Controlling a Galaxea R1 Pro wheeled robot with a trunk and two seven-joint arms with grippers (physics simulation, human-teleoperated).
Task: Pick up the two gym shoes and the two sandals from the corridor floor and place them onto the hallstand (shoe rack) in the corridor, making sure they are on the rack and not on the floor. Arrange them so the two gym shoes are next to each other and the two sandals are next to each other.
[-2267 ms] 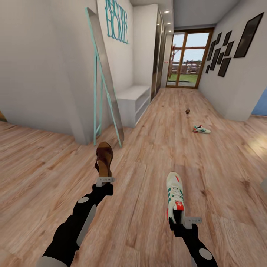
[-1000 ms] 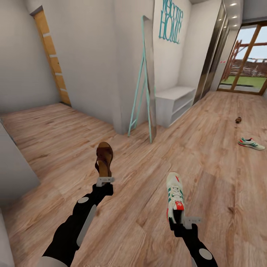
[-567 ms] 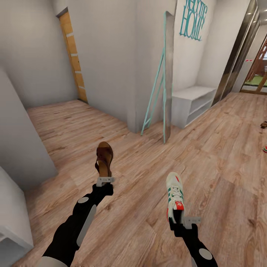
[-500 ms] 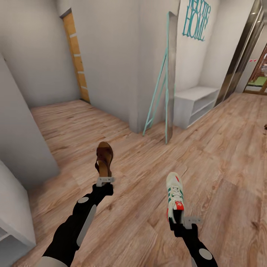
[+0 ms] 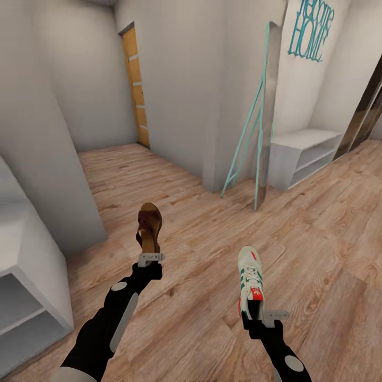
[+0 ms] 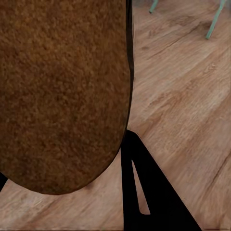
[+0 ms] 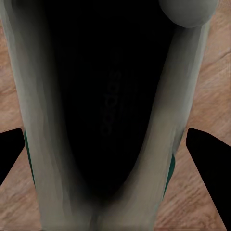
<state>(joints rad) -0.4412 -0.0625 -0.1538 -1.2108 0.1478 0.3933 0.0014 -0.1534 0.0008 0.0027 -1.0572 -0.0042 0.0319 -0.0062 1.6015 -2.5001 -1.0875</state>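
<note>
Floor (image 5: 212, 249) — light brown wood planks, running under both my arms and off toward the far walls.

Shoe rack (image 5: 29, 297) — pale grey-white, at my left edge; an open shelf shows, its upper parts cut off by the frame.

White bench (image 5: 305, 154) — low, plain, with open shelves, well apart against the far wall, beneath teal wall letters (image 5: 310, 32).

Mirror (image 5: 265, 111) — tall, teal-framed, leaning on the wall just beside the bench.

Door (image 5: 137, 87) — orange-brown, at the far end of the side passage.

Gym shoe (image 5: 250, 278) — white with green stripes and red accents, toe pointing away, held at the heel by my right gripper (image 5: 261, 317), clamped on it above the floor.

Sandal (image 5: 149, 228) — dark brown, standing upright in my left gripper (image 5: 150, 258), pinched at its lower end, off the floor.
</note>
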